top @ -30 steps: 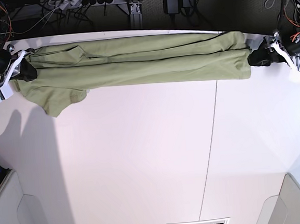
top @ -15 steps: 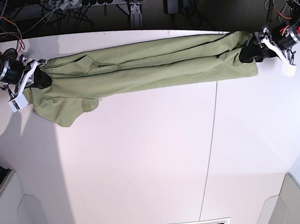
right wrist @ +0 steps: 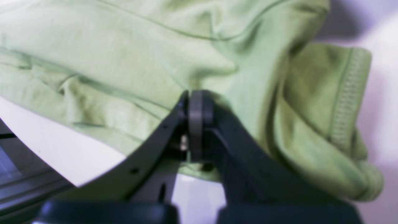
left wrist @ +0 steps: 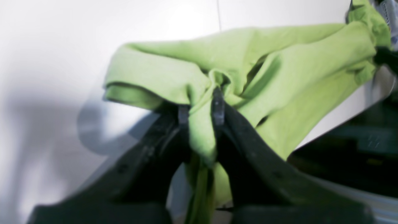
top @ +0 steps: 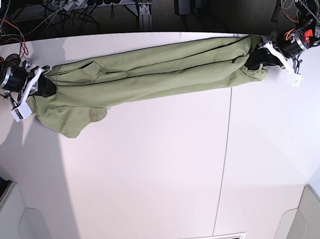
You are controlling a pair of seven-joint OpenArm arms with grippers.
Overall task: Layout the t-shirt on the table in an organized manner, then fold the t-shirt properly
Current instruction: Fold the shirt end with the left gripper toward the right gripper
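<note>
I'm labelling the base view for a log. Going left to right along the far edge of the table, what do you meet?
Right pincer → hanging sleeve → long bunched body of the t-shirt → dark seam line of the table → left pincer.

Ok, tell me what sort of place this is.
Probably a robotics lab bench: a bare white table, tangled cables behind it, and two grippers stretching a shirt.
</note>
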